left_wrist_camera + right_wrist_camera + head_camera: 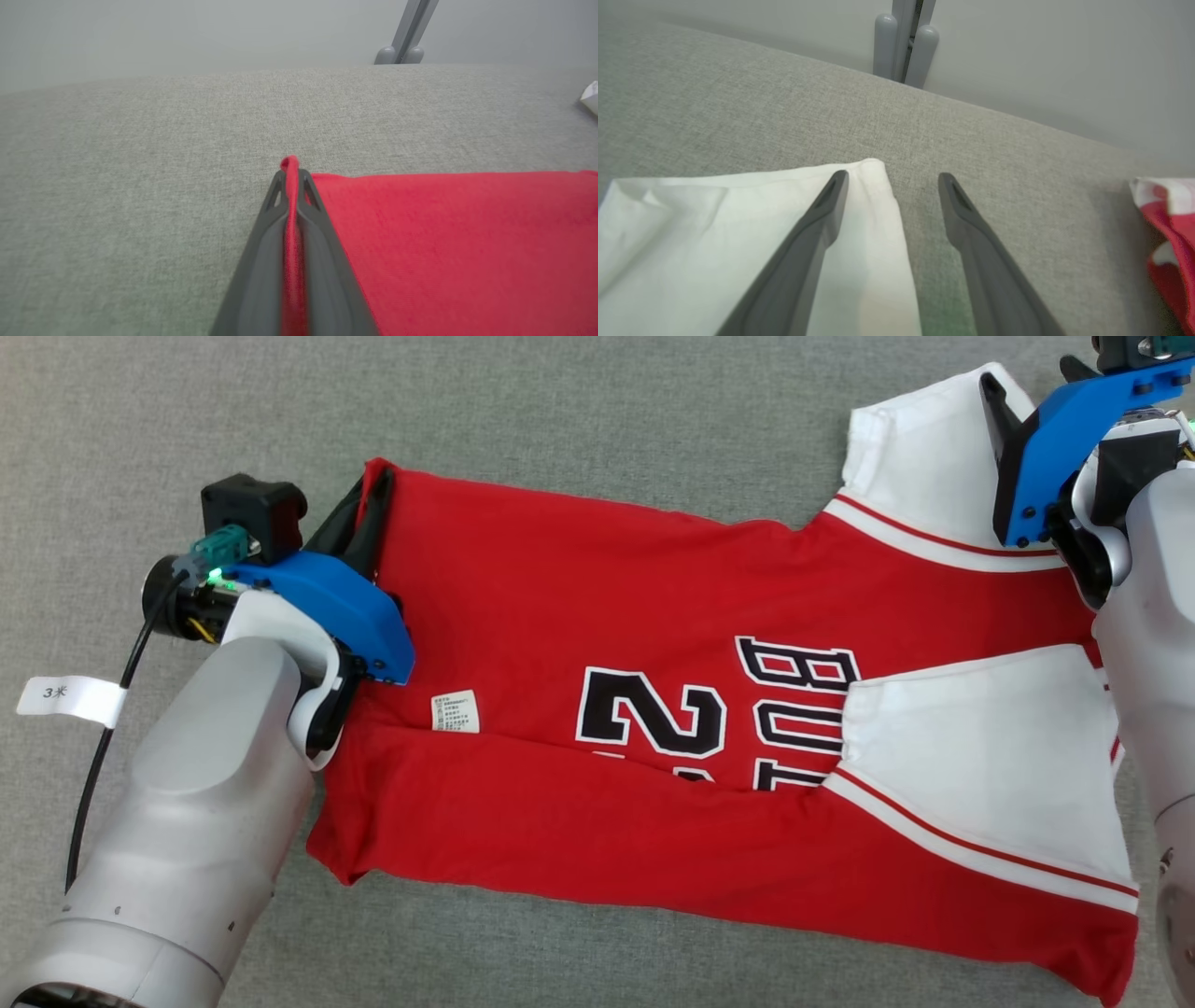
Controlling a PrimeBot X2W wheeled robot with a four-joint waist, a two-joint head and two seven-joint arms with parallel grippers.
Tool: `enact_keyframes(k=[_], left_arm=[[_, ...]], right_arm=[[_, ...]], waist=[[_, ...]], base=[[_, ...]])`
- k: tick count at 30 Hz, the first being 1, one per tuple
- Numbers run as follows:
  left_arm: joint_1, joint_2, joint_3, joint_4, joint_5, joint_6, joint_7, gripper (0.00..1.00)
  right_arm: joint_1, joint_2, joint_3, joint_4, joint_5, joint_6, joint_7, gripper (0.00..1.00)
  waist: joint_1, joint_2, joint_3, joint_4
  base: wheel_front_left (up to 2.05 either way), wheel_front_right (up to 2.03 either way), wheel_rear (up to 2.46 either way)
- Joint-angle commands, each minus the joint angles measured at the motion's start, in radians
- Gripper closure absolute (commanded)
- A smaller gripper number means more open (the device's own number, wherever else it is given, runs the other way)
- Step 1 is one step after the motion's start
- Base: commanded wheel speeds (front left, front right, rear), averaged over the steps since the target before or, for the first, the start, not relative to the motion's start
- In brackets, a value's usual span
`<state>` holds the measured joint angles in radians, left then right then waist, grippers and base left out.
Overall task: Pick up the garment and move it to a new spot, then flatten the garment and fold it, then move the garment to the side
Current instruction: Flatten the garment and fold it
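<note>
One red-and-white garment (653,616) with two white sleeves (934,457) and one care label (455,711). One grey bench (560,420). One black cable (103,747) bearing one paper tag (67,698). Two pale robot arms (205,803).

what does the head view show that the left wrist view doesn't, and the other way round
Head view adds: the whole red garment laid out, its white sleeves, printed number and care label, and the open right gripper at the upper sleeve.
Left wrist view adds: a close look at the red hem pinched between the shut fingers of the left gripper, plus a grey post beyond the surface.
Both: red cloth held by the left gripper on the grey fabric surface.
</note>
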<state>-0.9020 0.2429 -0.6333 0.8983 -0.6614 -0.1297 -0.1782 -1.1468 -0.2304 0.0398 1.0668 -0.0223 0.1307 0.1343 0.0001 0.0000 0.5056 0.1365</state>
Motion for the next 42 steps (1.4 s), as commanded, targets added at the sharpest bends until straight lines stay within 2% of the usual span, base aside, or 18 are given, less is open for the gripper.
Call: enact_keyframes(k=[1, 5, 6, 7, 8, 12, 18, 28, 35, 42], left_arm=[[-0.023, -0.002, -0.013, -0.006, -0.01, -0.001, -0.011, 1.0], [-0.035, -0.003, -0.033, -0.006, -0.027, -0.001, -0.022, 1.0], [-0.035, -0.001, -0.038, -0.005, -0.029, -0.001, -0.024, 1.0], [-0.035, -0.001, -0.038, -0.005, -0.029, -0.001, -0.024, 1.0], [-0.037, 0.0, -0.042, -0.004, -0.035, -0.001, -0.027, 1.0], [-0.04, 0.006, -0.053, 0.004, -0.05, -0.001, -0.038, 1.0], [-0.022, 0.019, -0.066, 0.021, -0.071, -0.001, -0.058, 1.0], [0.052, 0.044, -0.058, 0.046, -0.094, -0.001, -0.08, 1.0], [0.134, 0.064, -0.034, 0.02, -0.091, 0.011, -0.087, 1.0], [0.218, 0.082, 0.016, -0.054, -0.073, 0.035, -0.087, 1.0]], right_arm=[[-0.026, -0.012, 0.01, 0.026, -0.005, 0.0, 0.022, 0.0], [-0.043, -0.008, 0.023, 0.087, 0.013, 0.0, 0.078, 0.02], [-0.046, -0.004, 0.03, 0.095, 0.018, 0.0, 0.084, 0.48], [-0.046, -0.004, 0.03, 0.095, 0.018, 0.0, 0.084, 0.48], [-0.052, 0.0, 0.032, 0.104, 0.029, 0.0, 0.09, 1.0], [-0.077, -0.006, 0.036, 0.106, 0.06, 0.0, 0.059, 1.0], [-0.068, -0.008, 0.046, 0.069, 0.086, 0.0, -0.102, 1.0], [0.079, 0.044, 0.111, -0.019, 0.188, 0.0, -0.335, 1.0], [0.303, 0.037, 0.184, -0.234, 0.291, 0.0, -0.381, 1.0], [0.584, -0.002, 0.194, -0.532, 0.349, 0.0, -0.348, 1.0]], waist=[[-0.0001, 0.0, 0.011, 0.01], [-0.0001, 0.0, 0.02, 0.016], [-0.0001, 0.0, 0.022, 0.016], [-0.0001, 0.0, 0.022, 0.016], [-0.0001, 0.0, 0.023, 0.015], [-0.0001, 0.0, 0.025, 0.009], [-0.0001, 0.0, -0.008, -0.011], [-0.0001, 0.0, -0.12, -0.072], [-0.0001, 0.0, -0.179, -0.096], [-0.0001, 0.0, -0.224, -0.111]], base=[[0.0, 0.0, 0.0], [0.0, 0.0, 0.0], [0.0, 0.0, 0.0], [0.0, 0.0, 0.0], [0.0, 0.0, 0.0], [0.0, 0.0, 0.0], [0.0, 0.0, 0.0], [0.0, 0.0, 0.0], [0.0, 0.0, 0.0], [0.0, 0.0, 0.0]])
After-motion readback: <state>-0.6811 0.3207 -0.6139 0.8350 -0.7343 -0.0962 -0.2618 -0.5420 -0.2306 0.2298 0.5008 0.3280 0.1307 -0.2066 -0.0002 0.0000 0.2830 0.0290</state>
